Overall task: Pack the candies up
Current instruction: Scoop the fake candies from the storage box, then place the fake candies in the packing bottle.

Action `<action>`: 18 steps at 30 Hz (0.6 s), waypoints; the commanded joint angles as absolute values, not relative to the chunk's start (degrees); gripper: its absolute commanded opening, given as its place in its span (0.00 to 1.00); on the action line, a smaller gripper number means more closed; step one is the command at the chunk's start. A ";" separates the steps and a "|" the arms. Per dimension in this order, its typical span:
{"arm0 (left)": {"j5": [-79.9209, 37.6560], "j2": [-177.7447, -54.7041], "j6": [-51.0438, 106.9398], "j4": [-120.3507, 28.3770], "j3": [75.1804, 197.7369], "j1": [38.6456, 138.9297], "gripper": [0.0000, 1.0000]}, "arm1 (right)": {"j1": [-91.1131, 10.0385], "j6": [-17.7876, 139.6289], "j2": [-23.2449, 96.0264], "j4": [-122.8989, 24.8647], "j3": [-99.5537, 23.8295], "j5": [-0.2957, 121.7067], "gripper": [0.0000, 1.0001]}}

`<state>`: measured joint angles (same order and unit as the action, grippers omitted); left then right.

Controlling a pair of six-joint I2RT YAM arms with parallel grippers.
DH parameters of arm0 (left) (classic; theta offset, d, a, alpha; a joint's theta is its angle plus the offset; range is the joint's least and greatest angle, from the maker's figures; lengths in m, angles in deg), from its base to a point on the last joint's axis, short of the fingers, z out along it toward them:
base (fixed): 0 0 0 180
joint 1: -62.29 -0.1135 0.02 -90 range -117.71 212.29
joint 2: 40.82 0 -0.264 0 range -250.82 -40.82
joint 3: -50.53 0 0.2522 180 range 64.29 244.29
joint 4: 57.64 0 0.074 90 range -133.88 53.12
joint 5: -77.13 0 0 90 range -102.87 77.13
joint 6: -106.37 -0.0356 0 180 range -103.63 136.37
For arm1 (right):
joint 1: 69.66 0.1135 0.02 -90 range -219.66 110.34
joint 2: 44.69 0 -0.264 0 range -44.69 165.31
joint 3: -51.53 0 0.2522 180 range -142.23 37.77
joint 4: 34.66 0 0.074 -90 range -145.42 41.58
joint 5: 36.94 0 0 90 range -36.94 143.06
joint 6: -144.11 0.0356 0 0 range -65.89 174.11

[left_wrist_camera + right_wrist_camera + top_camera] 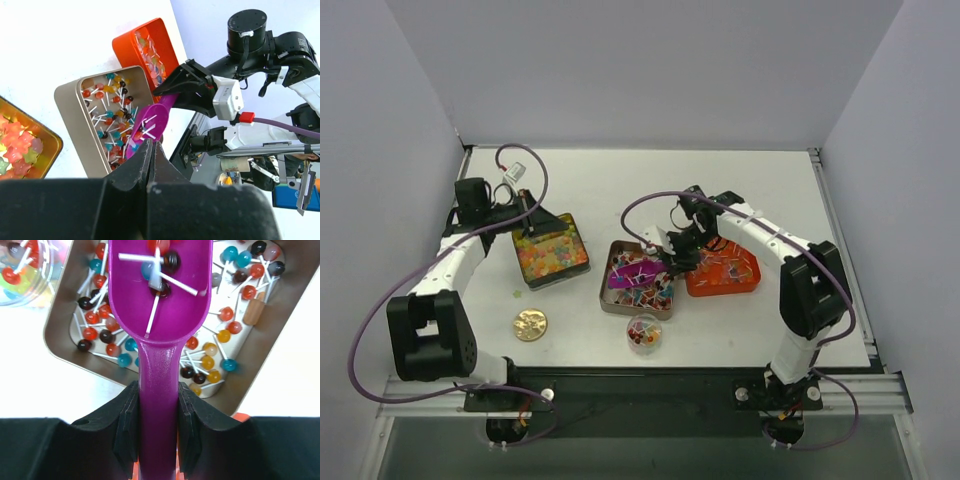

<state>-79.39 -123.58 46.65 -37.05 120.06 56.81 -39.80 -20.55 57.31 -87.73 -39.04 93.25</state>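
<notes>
The candies are small ball lollipops on white sticks lying in a beige tin, and pastel star sweets in a gold tin. My right gripper is shut on the handle of the purple scoop and holds it over the beige tin. The scoop's bowl holds a few lollipops. My left gripper is shut and empty, above the far edge of the gold tin; in the left wrist view its fingertips are pressed together.
An orange tray with more candies sits right of the beige tin. A small clear round cup with a few candies stands in front of it. A round gold lid lies at the front left.
</notes>
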 commanded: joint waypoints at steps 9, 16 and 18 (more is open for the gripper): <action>-77.66 -122.65 45.27 -36.47 122.13 55.96 0.01 | -41.45 -13.66 44.44 -85.86 -35.45 97.98 0.00; -65.64 -116.86 44.32 -32.38 118.35 55.87 0.37 | -39.70 -19.80 38.46 -98.67 -37.37 89.72 0.00; -63.07 -115.97 43.53 -29.40 117.55 56.13 0.42 | -38.65 -21.03 36.96 -102.45 -37.64 85.53 0.00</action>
